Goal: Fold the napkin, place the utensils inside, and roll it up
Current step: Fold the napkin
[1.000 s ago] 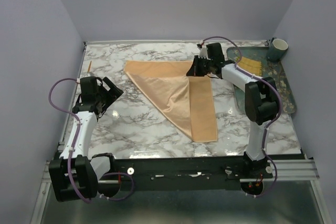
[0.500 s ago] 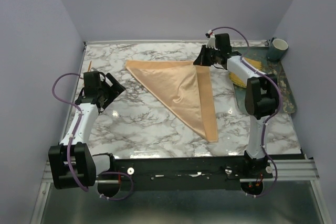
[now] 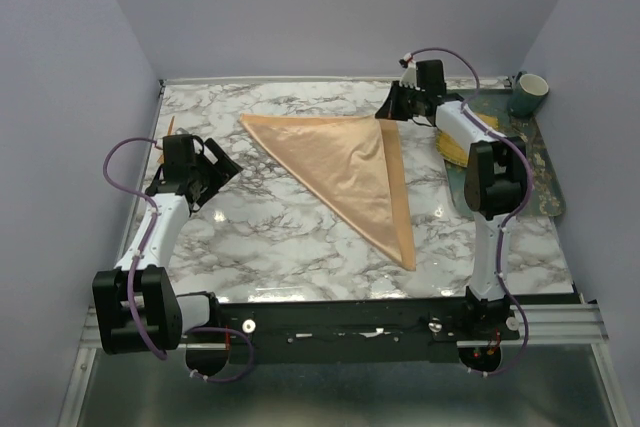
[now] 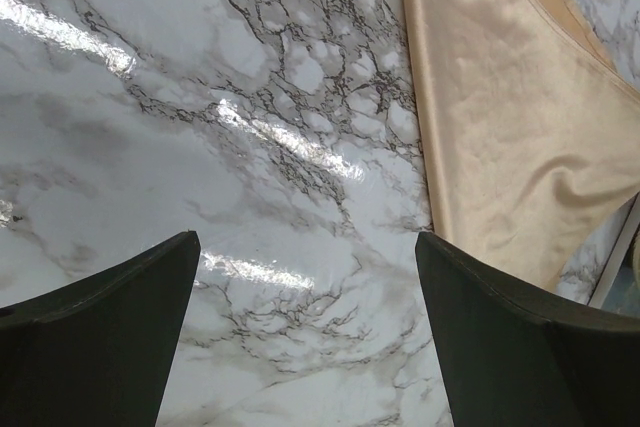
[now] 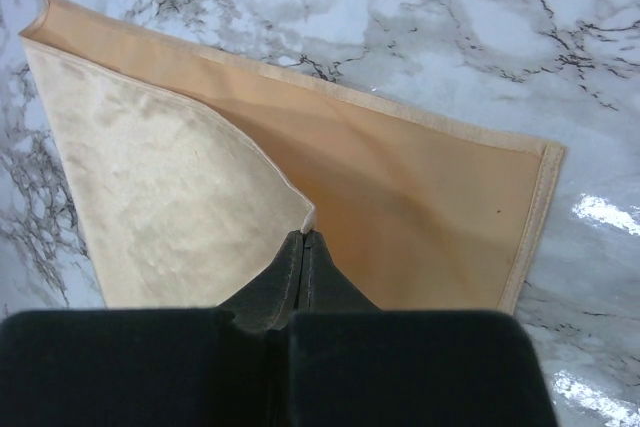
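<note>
The peach-orange napkin (image 3: 355, 169) lies on the marble tabletop (image 3: 260, 227), folded over into a triangle with its point toward the front. My right gripper (image 3: 389, 115) is shut on the napkin's upper corner at the far right and holds it just above the lower layer; in the right wrist view the pinched corner (image 5: 306, 222) pokes out of my closed gripper (image 5: 303, 239). My left gripper (image 3: 222, 169) is open and empty over bare marble left of the napkin; the left wrist view shows the napkin (image 4: 510, 127) to the right of my gripper (image 4: 305, 277). Utensils lie at the table's left edge, partly hidden behind my left gripper.
A grey tray (image 3: 545, 162) holding a yellow cloth (image 3: 455, 147) sits at the right edge of the table. A green mug (image 3: 530, 92) stands at the tray's far end. A wooden utensil lies at the table's left edge.
My right gripper has carried the napkin corner up and to the right, and the folded flap now covers the lower layer as a triangle. My left gripper has shifted slightly toward the back.
</note>
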